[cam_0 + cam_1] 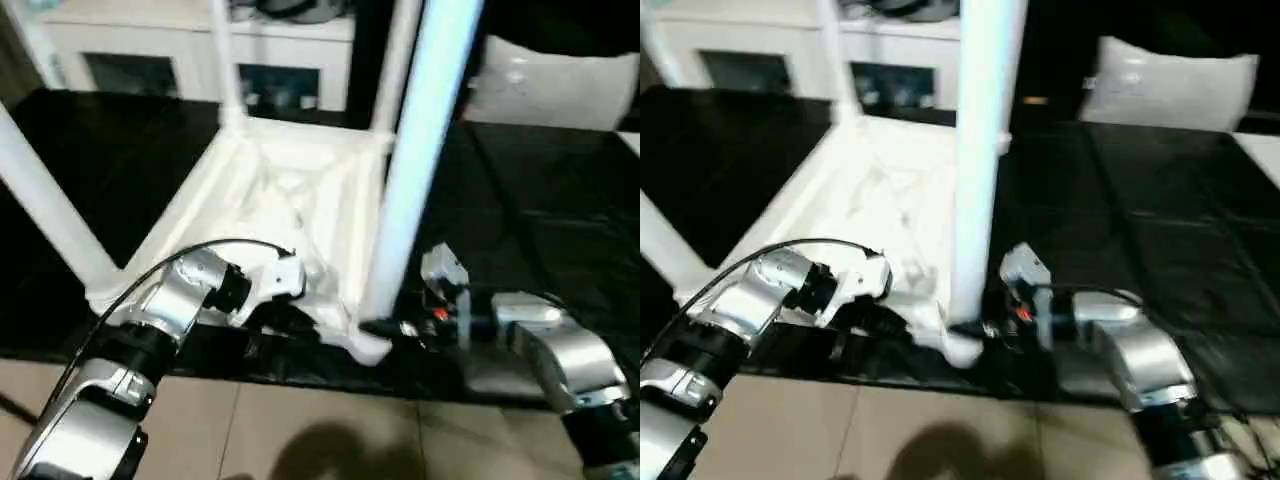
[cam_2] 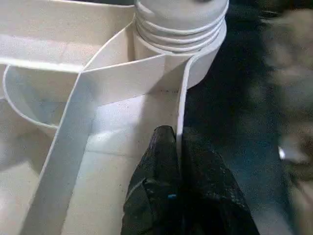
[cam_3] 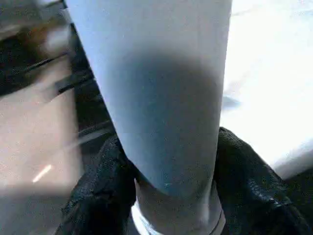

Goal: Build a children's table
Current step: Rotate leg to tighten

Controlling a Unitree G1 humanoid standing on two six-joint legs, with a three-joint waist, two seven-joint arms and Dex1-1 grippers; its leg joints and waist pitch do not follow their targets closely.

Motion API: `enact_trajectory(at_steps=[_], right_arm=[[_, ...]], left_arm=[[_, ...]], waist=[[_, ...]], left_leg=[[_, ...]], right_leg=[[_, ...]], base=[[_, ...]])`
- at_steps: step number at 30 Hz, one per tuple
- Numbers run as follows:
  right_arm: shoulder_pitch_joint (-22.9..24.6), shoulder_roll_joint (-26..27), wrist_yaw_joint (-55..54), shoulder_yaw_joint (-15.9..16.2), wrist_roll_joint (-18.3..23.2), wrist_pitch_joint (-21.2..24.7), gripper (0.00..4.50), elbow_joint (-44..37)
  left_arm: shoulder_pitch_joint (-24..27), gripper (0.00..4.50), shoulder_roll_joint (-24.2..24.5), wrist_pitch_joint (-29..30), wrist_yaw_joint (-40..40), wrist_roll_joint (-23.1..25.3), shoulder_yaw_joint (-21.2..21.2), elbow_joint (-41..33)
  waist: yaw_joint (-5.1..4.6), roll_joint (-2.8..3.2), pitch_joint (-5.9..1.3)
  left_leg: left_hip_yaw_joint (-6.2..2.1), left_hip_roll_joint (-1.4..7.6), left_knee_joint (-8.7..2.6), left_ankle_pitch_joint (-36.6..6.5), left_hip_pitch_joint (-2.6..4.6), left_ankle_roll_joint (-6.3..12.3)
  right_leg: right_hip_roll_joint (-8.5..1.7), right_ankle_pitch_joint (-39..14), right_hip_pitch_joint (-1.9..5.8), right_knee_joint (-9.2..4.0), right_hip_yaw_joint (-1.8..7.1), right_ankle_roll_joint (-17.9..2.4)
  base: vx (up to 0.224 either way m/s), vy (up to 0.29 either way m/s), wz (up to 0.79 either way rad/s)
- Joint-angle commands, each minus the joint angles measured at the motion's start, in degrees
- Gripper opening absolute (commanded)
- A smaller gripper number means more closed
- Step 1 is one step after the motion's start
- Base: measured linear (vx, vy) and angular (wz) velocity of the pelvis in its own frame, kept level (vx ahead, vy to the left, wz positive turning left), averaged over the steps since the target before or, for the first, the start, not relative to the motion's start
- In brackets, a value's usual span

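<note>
Black mat held upturned table top (image 1: 290,215); left gripper (image 2: 177,147) pinched its rim, right gripper (image 3: 171,196) clamped fourth leg (image 1: 415,160) at near corner socket, cross-threading likely if tilted.

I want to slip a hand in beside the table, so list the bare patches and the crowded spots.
Free: the black mat right of the top, up to the pillow, and the mat left of the top, behind the slanting leg. Crowded: the near edge, where the left gripper pinches the rim and the right gripper clamps the near leg.
</note>
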Motion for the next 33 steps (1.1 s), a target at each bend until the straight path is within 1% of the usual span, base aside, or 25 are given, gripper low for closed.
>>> enact_trajectory(at_steps=[1,2,3,4,5,6,7,8,9,11,12,13,14,15,16,17,20,21,22,23,24,25,26,30,33], right_arm=[[-3.9,8.6,-12.3,2.5,-0.9,5.1,1.99,1.9],[-3.9,8.6,-12.3,2.5,-0.9,5.1,1.99,1.9],[-4.8,10.6,-16.6,1.8,-2.0,6.2,1.99,2.9],[-6.3,13.4,-23.2,0.9,-4.2,6.0,1.99,5.2],[-6.4,13.5,-23.5,0.9,-4.3,6.0,1.99,5.3],[-7.3,15.9,-28.5,0.0,-5.4,5.1,1.99,7.4],[-7.4,16.0,-28.7,0.0,-5.4,5.1,1.99,7.4],[-7.4,16.7,-30.0,-0.1,-6.1,4.1,1.99,7.9],[-7.3,16.9,-30.9,0.0,-7.0,2.9,2.34,8.0],[-6.8,17.2,-31.1,-0.5,-7.2,1.4,2.67,7.7],[-6.2,17.3,-31.3,-1.1,-7.7,0.6,2.7,6.9],[-6.2,17.3,-31.3,-1.1,-7.7,0.6,2.72,6.9],[-5.8,17.3,-31.3,-1.5,-7.8,0.3,2.77,6.2],[-5.2,16.8,-30.4,-1.8,-7.6,0.1,2.95,5.3],[-5.2,16.8,-30.4,-1.8,-7.6,0.1,3.08,5.3],[-3.8,14.7,-28.6,-2.5,-6.6,0.0,3.17,3.0],[-2.6,11.8,-26.1,-2.8,-5.6,-0.6,3.42,1.2],[-1.8,9.9,-24.0,-2.6,-5.3,-0.8,3.53,0.2],[-1.6,9.4,-23.3,-2.5,-5.2,-0.9,3.59,-0.1],[-0.1,5.4,-17.6,-1.6,-4.8,-1.6,3.61,-1.9],[0.7,3.4,-14.4,-1.3,-4.2,-2.1,3.67,-2.8],[0.9,2.5,-12.9,-1.4,-3.7,-2.2,3.8,-3.1],[1.5,-0.3,-8.1,-0.7,-3.1,-3.5,4.03,-3.6],[2.1,-5.3,0.7,1.3,-2.3,-5.1,4.38,-3.9],[1.7,-7.6,6.1,2.5,-1.6,-6.6,4.46,-2.8]], left_arm=[[-2.3,0.0,-7.9,6.0,9.2,-0.9,-0.6,-3.4],[-2.3,0.0,-7.9,6.0,9.2,-0.9,-0.6,-3.4],[-3.0,0.0,-9.4,7.5,12.6,-0.3,0.1,-3.0],[-4.2,0.0,-11.8,10.2,17.3,-0.1,1.4,-2.2],[-4.3,0.0,-11.9,10.4,17.6,-0.1,1.5,-2.1],[-5.5,0.0,-13.8,11.8,22.1,0.0,2.8,-1.3],[-5.6,0.0,-13.9,11.8,22.3,0.0,2.9,-1.3],[-6.1,0.0,-14.5,11.8,24.8,0.5,3.4,-0.9],[-6.5,0.0,-14.9,11.6,25.9,0.7,3.7,-0.5],[-6.7,0.0,-15.0,11.1,26.4,1.0,3.8,-0.3],[-6.8,0.0,-14.8,10.9,26.1,1.4,3.7,-0.4],[-6.8,0.0,-14.8,10.9,26.1,1.4,3.7,-0.4],[-6.7,0.0,-14.6,10.8,25.6,1.7,3.5,-0.6],[-6.5,0.0,-14.2,10.3,25.0,1.7,3.4,-0.7],[-6.5,0.0,-14.2,10.3,25.0,1.7,3.4,-0.7],[-5.6,0.0,-13.0,9.5,23.3,1.7,2.5,-1.4],[-4.7,0.0,-11.6,7.6,21.0,1.5,1.5,-1.8],[-4.2,0.0,-10.7,6.0,19.5,1.3,1.1,-1.8],[-4.0,0.0,-10.5,5.5,19.2,1.3,1.0,-1.8],[-2.9,0.0,-8.7,1.1,15.5,1.0,0.2,-1.4],[-2.1,0.0,-7.7,-0.7,12.6,0.1,0.1,-1.4],[-1.9,0.0,-7.2,-1.0,11.8,0.1,-0.1,-1.2],[-1.6,0.0,-5.4,-3.9,8.6,0.7,-1.4,-0.7],[-1.3,0.0,-2.3,-7.5,2.9,0.6,-2.9,-0.7],[-1.1,0.0,-0.2,-9.3,-3.2,-1.2,-3.5,-1.2]], waist=[[-0.55,-0.25,-3.05],[-1.06,-0.3,-3.02],[-1.58,-0.23,-3.08],[-2.05,0.06,-3.22],[-2.09,-0.05,-3.35],[-2.09,0.22,-3.4],[-2.19,0.15,-3.45],[-1.92,0.22,-3.78],[-1.85,0.44,-3.87],[-1.58,0.38,-4.12],[-1.51,0.64,-4.17],[-1.49,0.91,-4.12],[-1.58,0.79,-4.09],[-1.51,1.09,-4.06],[-1.57,0.98,-4.06],[-1.47,1.55,-3.97],[-1.25,1.15,-3.98],[-0.93,1.58,-3.98],[-0.95,1.42,-3.89],[-0.53,1.35,-3.9],[-0.38,1.12,-3.92],[-0.24,1.19,-3.86],[-0.31,0.97,-3.79],[0.19,1.27,-3.56],[0.88,1.35,-3.61]], left_leg=[[-1.53,2.77,-4.6,-11.8,-0.05,-1.14],[-1.62,2.67,-4.69,-12.0,-0.13,-1.34],[-1.59,2.48,-4.5,-12.2,-0.18,-1.24],[-1.42,2.43,-4.17,-11.9,-0.04,-0.97],[-1.44,2.34,-4.07,-11.1,-0.13,-0.83],[-1.35,2.24,-4.02,-10.1,-0.15,-0.04],[-1.21,2.19,-3.92,-9.5,-0.18,0.18],[-1.27,2.2,-3.79,-7.6,-0.23,0.91],[-1.27,2.27,-3.79,-5.4,-0.45,1.84],[-1.21,2.39,-3.7,-3.4,-0.41,3.22],[-1.21,2.48,-3.7,-2.2,-0.52,4.09],[-1.25,2.54,-3.73,-2.3,-0.5,4.39],[-1.22,2.64,-3.76,-2.9,-0.4,4.85],[-1.25,2.75,-3.82,-3.6,-0.22,4.99],[-1.24,2.79,-3.8,-3.9,-0.17,4.96],[-1.32,2.78,-3.9,-4.6,-0.12,4.9],[-1.23,2.83,-3.84,-5.0,-0.14,5.24],[-1.27,2.85,-3.81,-4.9,-0.09,5.47],[-1.22,2.88,-3.83,-4.9,-0.18,5.58],[-1.36,2.81,-3.8,-5.0,-0.18,5.6],[-1.21,2.82,-3.7,-4.9,-0.22,6.04],[-1.17,2.87,-3.72,-4.9,-0.24,6.23],[-1.08,2.95,-3.78,-5.2,-0.29,6.41],[-1.11,3.24,-3.94,-7.9,0.15,5.22],[-1.06,3.39,-4.01,-7.6,0.24,4.81]], right_leg=[[-4.81,-19.4,2.31,-5.3,2.48,-10.9],[-4.7,-20.3,2.29,-5.43,2.42,-10.6],[-4.64,-21.1,2.33,-5.69,2.4,-10.2],[-4.67,-19.9,2.13,-5.95,2.65,-10.7],[-4.6,-18.8,2.28,-5.8,2.63,-10.9],[-4.51,-17.0,2.31,-5.8,2.69,-11.2],[-4.41,-15.9,2.25,-5.82,2.73,-11.3],[-4.38,-12.0,2.64,-5.5,2.77,-12.0],[-4.25,-6.6,2.84,-4.99,2.77,-13.0],[-4.21,-1.3,3.04,-4.58,2.61,-14.2],[-4.26,1.8,3.15,-4.29,2.56,-15.0],[-4.27,2.7,3.1,-4.24,2.52,-15.4],[-4.38,3.3,3.14,-4.29,2.5,-15.9],[-4.4,3.3,3.17,-4.44,2.5,-16.0],[-4.4,3.4,3.17,-4.36,2.54,-16.2],[-4.44,3.2,3.27,-4.32,2.49,-16.6],[-4.47,3.7,3.44,-4.36,2.61,-16.5],[-4.57,3.7,3.48,-4.32,2.62,-16.5],[-4.5,3.7,3.44,-4.42,2.6,-16.4],[-4.45,3.4,3.62,-4.46,2.55,-16.0],[-4.62,3.9,3.71,-4.31,2.68,-16.1],[-4.66,3.7,3.68,-4.35,2.7,-16.1],[-4.64,3.1,3.48,-4.37,2.69,-16.2],[-4.67,-2.4,3.04,-4.72,2.58,-15.8],[-4.73,-2.0,2.88,-4.48,2.61,-15.9]], base=[[0.0,0.0,0.0],[0.0,0.0,0.0],[0.0,0.0,0.0],[0.0,0.0,0.0],[0.0,0.0,0.0],[0.0,0.0,0.0],[0.0,0.0,0.0],[0.0,0.0,0.0],[0.0,0.0,0.0],[0.0,0.0,0.0],[0.0,0.0,0.0],[0.0,0.0,0.0],[0.0,0.0,0.0],[0.0,0.0,0.0],[0.0,0.0,0.0],[0.0,0.0,0.0],[0.0,0.0,0.0],[0.0,0.0,0.0],[0.0,0.0,0.0],[0.0,0.0,0.0],[0.0,0.0,0.0],[0.0,0.0,0.0],[0.0,0.0,0.0],[0.0,0.0,0.0],[0.0,0.0,0.0]])
